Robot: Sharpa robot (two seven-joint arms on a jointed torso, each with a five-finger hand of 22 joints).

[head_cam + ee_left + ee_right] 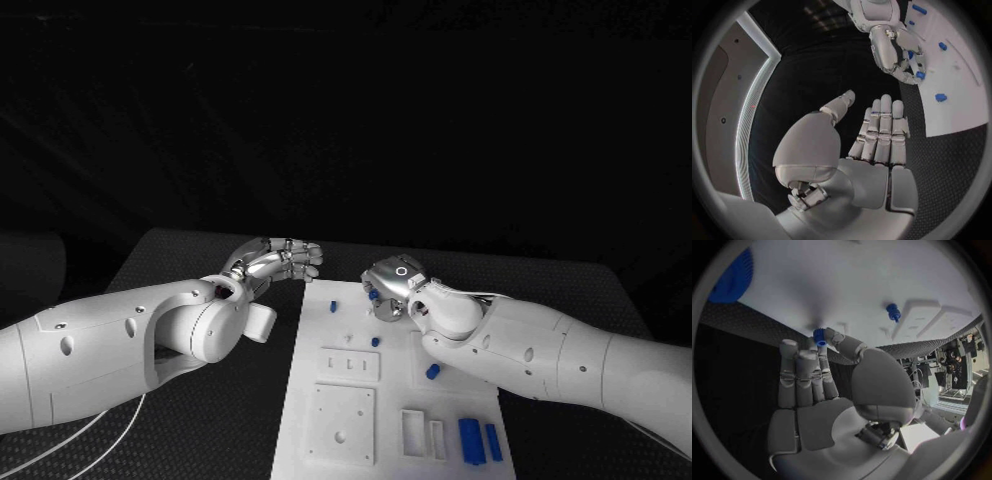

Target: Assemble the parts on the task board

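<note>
The white task board [325, 400] lies lengthwise in the middle of the table. My right hand [392, 285] hovers over its far end and pinches a small blue part [820, 336] between thumb and a finger, close to the board surface [848, 285]. A blue peg [893, 312] stands in the board nearby. My left hand [274, 262] is off the board's far left corner, its fingers [882, 130] straight and the thumb apart, holding nothing. In the left wrist view my right hand [898, 50] shows with the blue part [920, 75] at its fingertips.
More blue parts sit on the board: small ones [335, 306], [375, 341], [431, 371] and two longer bars [470, 440] near the front right. A round ribbed blue piece [732, 277] lies at the board's edge. Square and slotted recesses [346, 420] fill the near half.
</note>
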